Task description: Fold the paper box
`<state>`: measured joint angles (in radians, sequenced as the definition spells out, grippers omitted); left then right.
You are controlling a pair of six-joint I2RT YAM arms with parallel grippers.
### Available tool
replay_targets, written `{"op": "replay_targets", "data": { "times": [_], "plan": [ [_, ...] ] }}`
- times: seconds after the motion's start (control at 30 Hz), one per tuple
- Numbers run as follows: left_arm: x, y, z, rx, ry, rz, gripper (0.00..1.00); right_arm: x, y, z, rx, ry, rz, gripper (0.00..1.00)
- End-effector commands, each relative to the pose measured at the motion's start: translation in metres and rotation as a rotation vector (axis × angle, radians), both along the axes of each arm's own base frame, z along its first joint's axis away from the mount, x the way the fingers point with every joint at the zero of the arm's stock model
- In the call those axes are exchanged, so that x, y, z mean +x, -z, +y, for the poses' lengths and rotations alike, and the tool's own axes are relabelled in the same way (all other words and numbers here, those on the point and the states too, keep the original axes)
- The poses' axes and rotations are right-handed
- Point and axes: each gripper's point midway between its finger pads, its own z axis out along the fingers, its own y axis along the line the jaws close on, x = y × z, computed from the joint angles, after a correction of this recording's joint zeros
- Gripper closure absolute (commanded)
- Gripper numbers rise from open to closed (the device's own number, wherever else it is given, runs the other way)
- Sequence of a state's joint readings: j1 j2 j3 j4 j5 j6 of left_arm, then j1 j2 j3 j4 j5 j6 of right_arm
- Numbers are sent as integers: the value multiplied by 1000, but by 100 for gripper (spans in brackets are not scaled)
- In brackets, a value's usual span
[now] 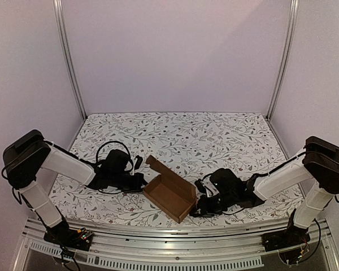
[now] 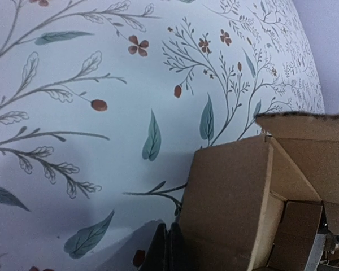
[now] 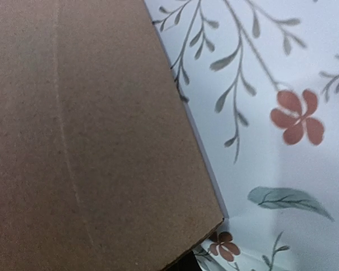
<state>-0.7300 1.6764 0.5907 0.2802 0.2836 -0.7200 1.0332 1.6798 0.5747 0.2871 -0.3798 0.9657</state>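
My left jaws are clenched on nothing, their fingertips [image 2: 160, 253] just beside an outer wall of the paper box [image 1: 170, 195]. My right jaws are clenched too, close against the box's other end; I cannot tell whether any cardboard is pinched. The box sits open on the flowered table [image 1: 214, 135], between my arms, one flap raised along its far-right long side.

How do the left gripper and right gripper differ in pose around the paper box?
The left gripper sits at the left end of the paper box; the right gripper sits at the opposite end. The left gripper's camera sees the box's open inside; the right gripper's camera is half filled by one flat panel, so it looks closer. Both are shut; neither visibly grips the box.
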Motion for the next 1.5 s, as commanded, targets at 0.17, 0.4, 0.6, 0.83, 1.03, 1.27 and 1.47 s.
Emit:
{"op": "replay_targets", "data": {
  "times": [0.17,0.4,0.6,0.83,1.03,1.27,1.47],
  "plan": [
    [-17,-17,-12,-63,1,3,100,71,-7,-1,0,170,-122,100],
    [-18,-15,-11,-52,-61,-5,100,107,8,-17,-36,207,-140,100],
    [-23,-12,-10,-25,-99,-20,100,124,25,-43,-91,207,-142,100],
    [-22,-7,11,87,-151,-44,100,123,30,-57,-158,186,-161,100],
    [-14,-16,38,218,-210,-105,100,119,26,-75,-243,183,-196,100],
    [-15,-28,60,316,-231,-136,100,123,-1,-106,-384,193,-295,96],
    [-14,-54,67,342,-202,-201,97,125,-52,-117,-397,157,-430,73]
  ]
}}
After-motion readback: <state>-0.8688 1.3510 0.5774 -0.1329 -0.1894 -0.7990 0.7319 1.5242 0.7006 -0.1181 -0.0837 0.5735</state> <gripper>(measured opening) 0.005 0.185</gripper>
